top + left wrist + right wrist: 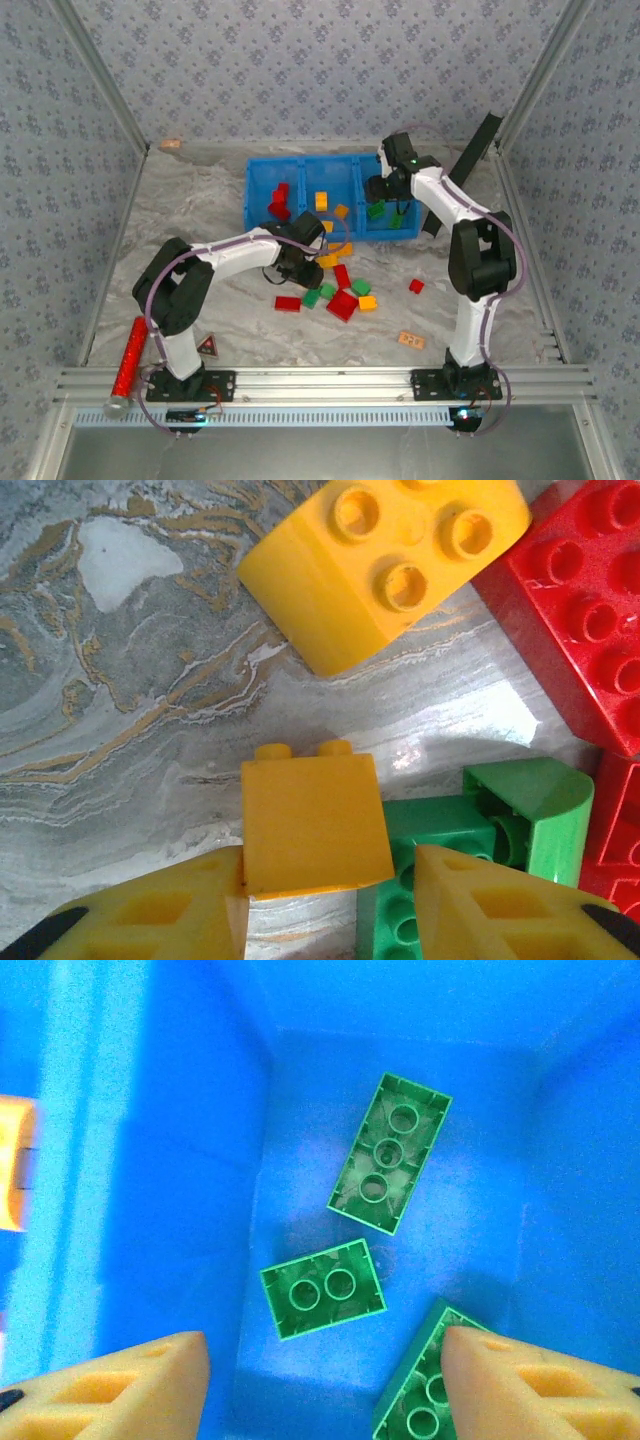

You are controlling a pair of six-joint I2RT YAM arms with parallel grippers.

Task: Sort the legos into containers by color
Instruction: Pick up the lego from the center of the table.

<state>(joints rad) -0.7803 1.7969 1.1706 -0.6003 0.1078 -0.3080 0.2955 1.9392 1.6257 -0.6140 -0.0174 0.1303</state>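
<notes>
Blue tray: it sits at the far side of the marbled table with three compartments side by side. Red bricks lie in the left one, orange-yellow in the middle compartment, and green in the right.
Loose pile: red, green and orange-yellow legos lie on the table just in front of the tray, so much of the sorting is left to do.
Right gripper: it hangs over the right compartment with its jaws wide and nothing between them. Three green bricks lie on the floor below it.
Left gripper: it is low at the left edge of the pile, jaws narrow, straddling one brick.
Orange-yellow brick: it lies between the left fingers with its studs pointing away. One finger touches its side and the other looks just off it, so I cannot tell whether the grip is firm.
Green neighbour: it lies right beside that brick and runs under the other finger.
Step in hand: probably picking this brick up for the middle compartment.
Doing it well: close squarely on the flat sides until both pads bear. Lift straight up so the green neighbour is not dragged along. Clear the tray's front wall, then release low over the middle compartment, apart from the right arm.
</notes>
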